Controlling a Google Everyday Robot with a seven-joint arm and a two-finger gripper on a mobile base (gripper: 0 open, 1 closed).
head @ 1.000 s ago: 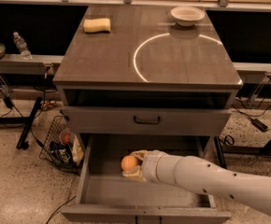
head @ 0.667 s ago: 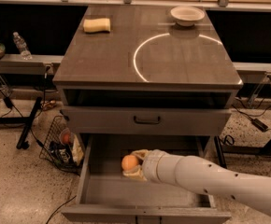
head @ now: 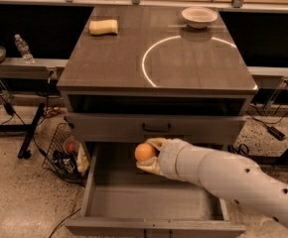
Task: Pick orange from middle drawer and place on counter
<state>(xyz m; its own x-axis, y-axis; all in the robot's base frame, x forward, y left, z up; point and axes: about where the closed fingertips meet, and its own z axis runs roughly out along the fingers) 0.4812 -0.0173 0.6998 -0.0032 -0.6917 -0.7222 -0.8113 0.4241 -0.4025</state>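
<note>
**Orange and gripper.** The orange (head: 144, 152) sits between the two pale fingers (head: 156, 143) of the gripper (head: 145, 155), which is closed around the fruit. One finger lies over it and one under it. The white arm (head: 233, 180) enters from the lower right.

**Containers.** The fruit is held over the rear part of the middle drawer (head: 91, 182), which is pulled out. The fruit does not touch the grey floor. Just above it is the upper drawer front (head: 109, 128) with its black loop handle (head: 156, 129).

**Surroundings.** The counter (head: 109, 58) carries a white arc (head: 145, 66), a yellow sponge (head: 104, 27) at its far left and a white bowl (head: 199, 17) at its far right. On the ground to the left of the cabinet, a wire basket (head: 54, 150) holds a reddish ball (head: 70, 146). A water bottle (head: 21, 47) stands on the side shelf (head: 30, 66).
</note>
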